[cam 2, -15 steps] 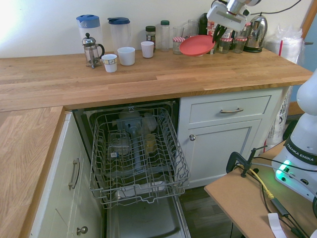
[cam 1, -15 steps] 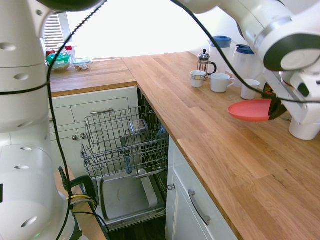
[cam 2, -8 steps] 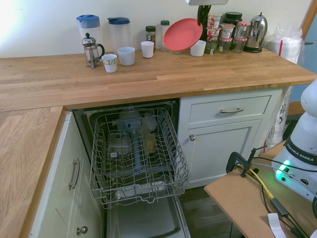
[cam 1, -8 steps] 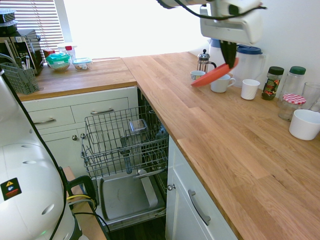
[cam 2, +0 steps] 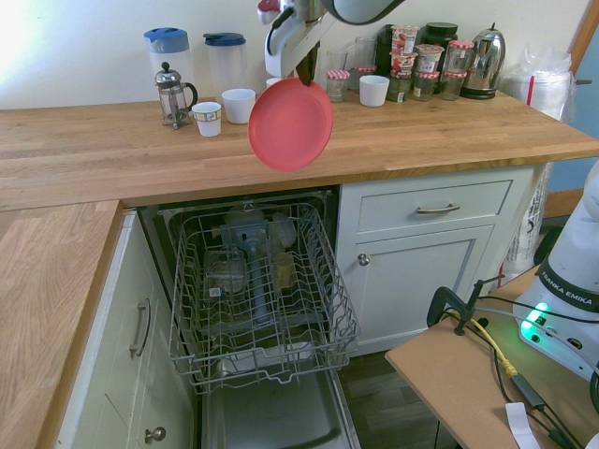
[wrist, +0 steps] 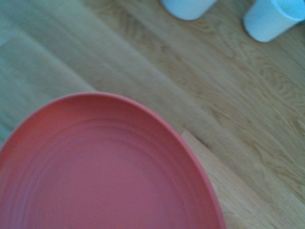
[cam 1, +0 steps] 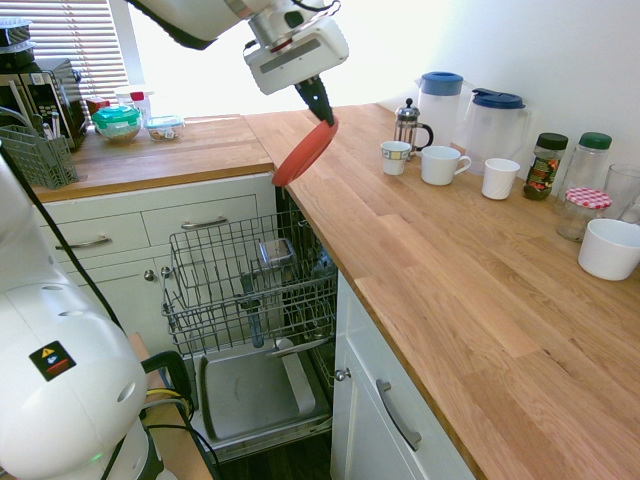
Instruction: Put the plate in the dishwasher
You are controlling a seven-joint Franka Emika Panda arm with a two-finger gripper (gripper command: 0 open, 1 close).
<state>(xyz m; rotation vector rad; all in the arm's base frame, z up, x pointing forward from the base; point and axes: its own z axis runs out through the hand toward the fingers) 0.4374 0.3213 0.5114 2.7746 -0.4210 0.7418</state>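
Hanging on edge from the shut pincer (cam 2: 306, 71), the plate (cam 2: 291, 123) is above the bench (cam 2: 421, 131) edge; the dishwasher (cam 2: 257, 290) rack waits right below.

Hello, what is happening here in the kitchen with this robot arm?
The white arm's pincer is shut on the rim of a round coral-pink plastic plate, holding it tilted in the air above the wooden counter's edge. The dishwasher's grey wire rack is pulled out below, and the plate is not yet in it.
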